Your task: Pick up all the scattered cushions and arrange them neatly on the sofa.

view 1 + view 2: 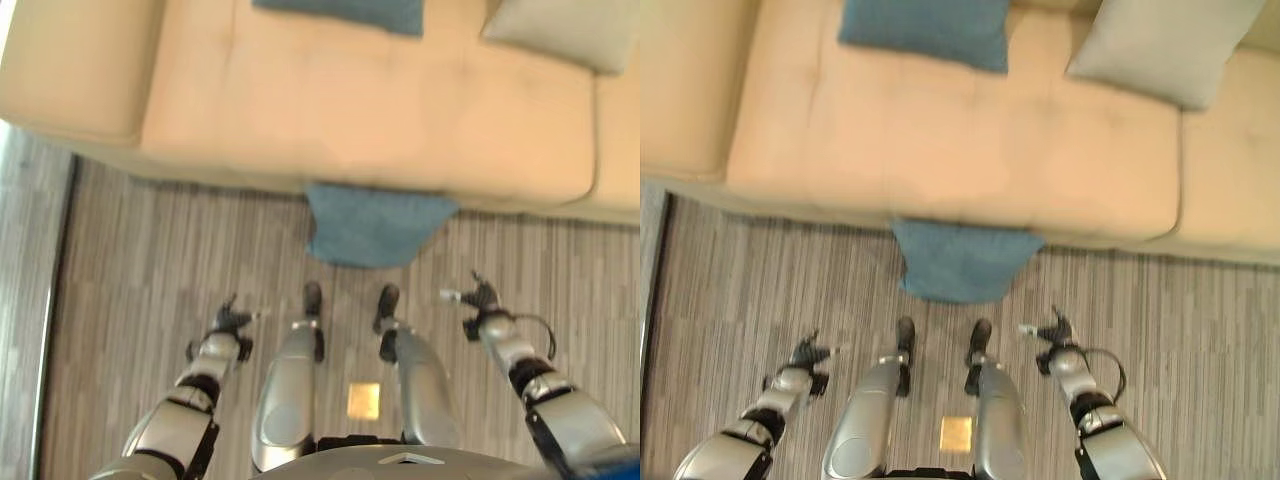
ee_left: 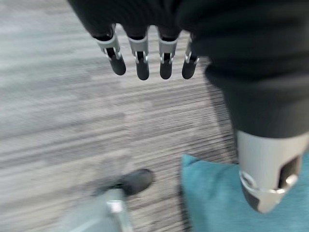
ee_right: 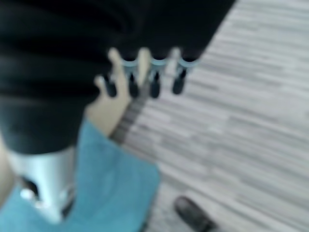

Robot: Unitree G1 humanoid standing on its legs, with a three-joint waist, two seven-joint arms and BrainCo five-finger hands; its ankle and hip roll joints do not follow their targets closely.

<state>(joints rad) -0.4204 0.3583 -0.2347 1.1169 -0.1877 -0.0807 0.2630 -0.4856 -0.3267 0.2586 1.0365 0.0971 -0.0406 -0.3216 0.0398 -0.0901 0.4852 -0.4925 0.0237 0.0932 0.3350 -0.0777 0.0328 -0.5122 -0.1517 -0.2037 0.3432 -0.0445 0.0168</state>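
**Floor cushion could slip from a one-sided grab**

Both hands, left hand (image 1: 232,322) and right hand (image 1: 480,297), hang empty, fingers spread. The blue floor cushion (image 1: 372,226) leans against the sofa's (image 1: 330,110) front edge; uneven reach may drag it.

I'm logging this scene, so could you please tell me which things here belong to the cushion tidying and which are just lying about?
Belongs to the job:
- blue cushion on the floor, leaning against the sofa front
- sofa
- blue cushion on the seat
- grey cushion
- left hand and right hand, both open and empty

Just lying about:
- small yellow square on the floor
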